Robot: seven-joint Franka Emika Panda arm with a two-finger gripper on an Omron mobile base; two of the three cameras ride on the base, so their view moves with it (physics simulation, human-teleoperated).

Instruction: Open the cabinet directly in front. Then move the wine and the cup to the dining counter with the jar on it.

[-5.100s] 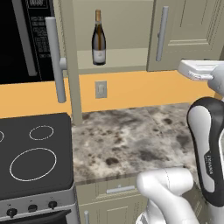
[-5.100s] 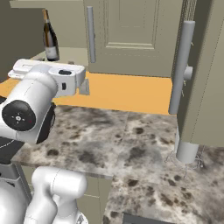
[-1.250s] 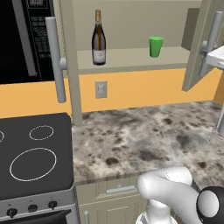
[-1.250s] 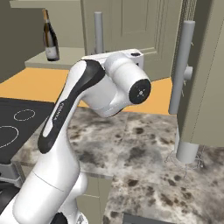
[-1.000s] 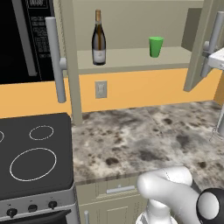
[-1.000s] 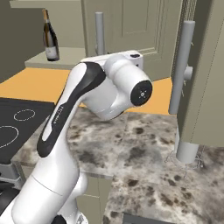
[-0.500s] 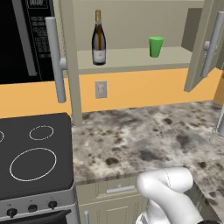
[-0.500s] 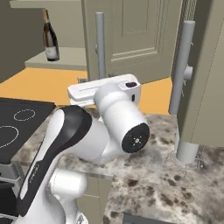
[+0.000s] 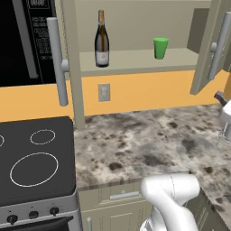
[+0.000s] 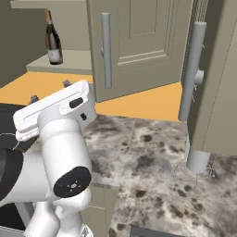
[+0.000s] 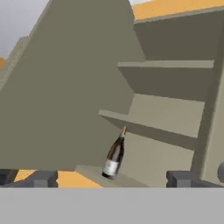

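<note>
The cabinet [image 9: 135,27] stands with both doors swung wide, the left bar handle [image 9: 57,63] and the right door [image 10: 139,46] sticking out over the worktop. On its lower shelf the wine [image 9: 102,39] stands upright at the left and the green cup [image 9: 160,48] at the right, well apart. My gripper [image 11: 111,179] is open with nothing between its fingers, below and in front of the shelf, looking up at the wine [image 11: 114,155]. From the right base view the gripper [image 10: 50,91] sits low over the worktop, short of the wine [image 10: 53,39]. The dining counter and jar are out of view.
A mottled stone worktop [image 9: 144,144] runs under the cabinet, with a black cooktop [image 9: 31,167] at its left and a microwave [image 9: 22,40] above that. A grey cylinder [image 10: 199,159] stands on the worktop at the right, under another door's handle [image 10: 192,69].
The right door has swung from nearly closed to wide, uncovering the cup. Over the last second the hand left that door's handle, dropped toward the worktop and turned to face the shelf.
</note>
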